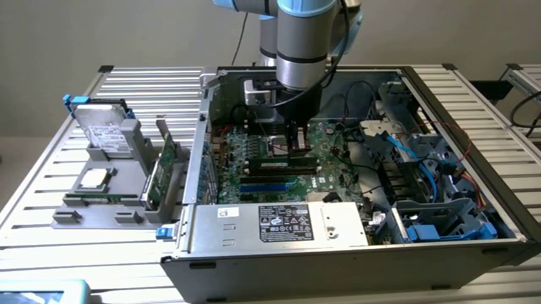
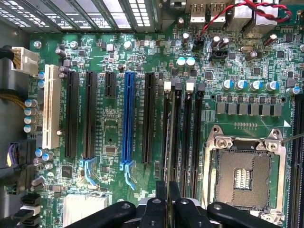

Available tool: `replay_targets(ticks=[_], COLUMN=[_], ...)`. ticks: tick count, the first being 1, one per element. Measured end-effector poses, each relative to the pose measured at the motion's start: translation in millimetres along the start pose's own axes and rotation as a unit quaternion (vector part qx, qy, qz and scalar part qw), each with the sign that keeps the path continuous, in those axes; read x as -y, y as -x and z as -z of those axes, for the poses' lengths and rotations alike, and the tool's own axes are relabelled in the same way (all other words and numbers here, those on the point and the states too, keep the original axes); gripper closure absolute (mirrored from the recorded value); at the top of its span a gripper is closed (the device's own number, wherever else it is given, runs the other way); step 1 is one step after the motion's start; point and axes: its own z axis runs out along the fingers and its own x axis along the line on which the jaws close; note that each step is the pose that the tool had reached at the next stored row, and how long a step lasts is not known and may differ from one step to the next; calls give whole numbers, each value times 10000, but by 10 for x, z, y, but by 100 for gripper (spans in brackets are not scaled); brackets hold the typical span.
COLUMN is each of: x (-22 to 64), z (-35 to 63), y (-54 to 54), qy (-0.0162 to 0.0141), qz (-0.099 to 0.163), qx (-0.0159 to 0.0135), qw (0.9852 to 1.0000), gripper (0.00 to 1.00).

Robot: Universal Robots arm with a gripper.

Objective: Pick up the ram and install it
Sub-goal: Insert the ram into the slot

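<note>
The ram [image 1: 275, 165] is a thin green stick with a small white label. It lies along the black memory slots [image 1: 283, 174] of the motherboard [image 1: 245, 155] inside the open computer case. My gripper [image 1: 296, 149] reaches straight down onto the stick's middle and is shut on it. In the wrist view the ram [image 2: 166, 142] is seen edge-on, running along the outermost memory slot next to the other black slots [image 2: 187, 137]. The black fingertips [image 2: 161, 192] of the gripper [image 2: 167, 194] pinch the stick between them.
A silver CPU socket [image 2: 244, 173] sits beside the memory slots, and a blue expansion slot [image 2: 127, 118] on the other side. A power supply [image 1: 283, 223] fills the case front, with cables and drive bays [image 1: 422, 183] at the exterior view's right. Outside, a grey holder [image 1: 110, 202] carries a hard drive [image 1: 106, 130] and an upright green card [image 1: 165, 166].
</note>
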Motion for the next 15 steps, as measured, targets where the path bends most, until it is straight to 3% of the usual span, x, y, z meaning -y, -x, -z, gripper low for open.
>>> replay_targets(ticks=[15], x=[0], z=[17], y=[-7], qy=[-2], qz=[25], qx=[-26], qw=[10000], gripper=[86])
